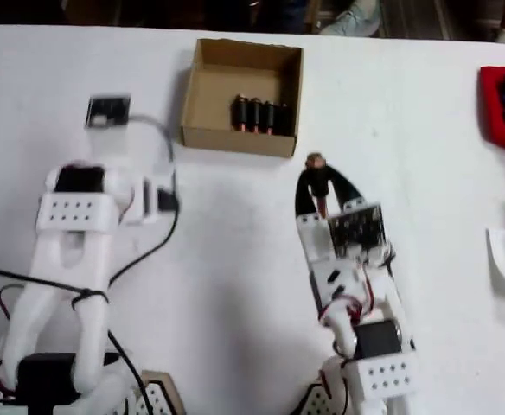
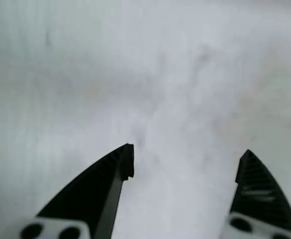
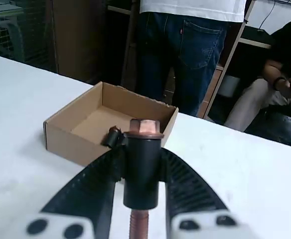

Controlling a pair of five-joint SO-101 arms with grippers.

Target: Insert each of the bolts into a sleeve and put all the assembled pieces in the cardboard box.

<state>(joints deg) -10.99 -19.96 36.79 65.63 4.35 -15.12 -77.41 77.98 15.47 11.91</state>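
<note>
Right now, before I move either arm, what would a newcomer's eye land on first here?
First the right gripper, shut on a copper bolt in its black sleeve, just short of the near right corner of the cardboard box. Next, the row of finished pieces lying inside that box. The left gripper hangs open over bare table.

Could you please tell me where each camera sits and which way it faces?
High view: fixed above the table, looking down on left arm, right arm, cardboard box.
Left wrist view: on the left arm, facing down at bare table past the open left gripper.
Right wrist view: on the right arm, facing the box; right gripper clamps a sleeved bolt.
Shared: high and right wrist show box, bolt.
</note>
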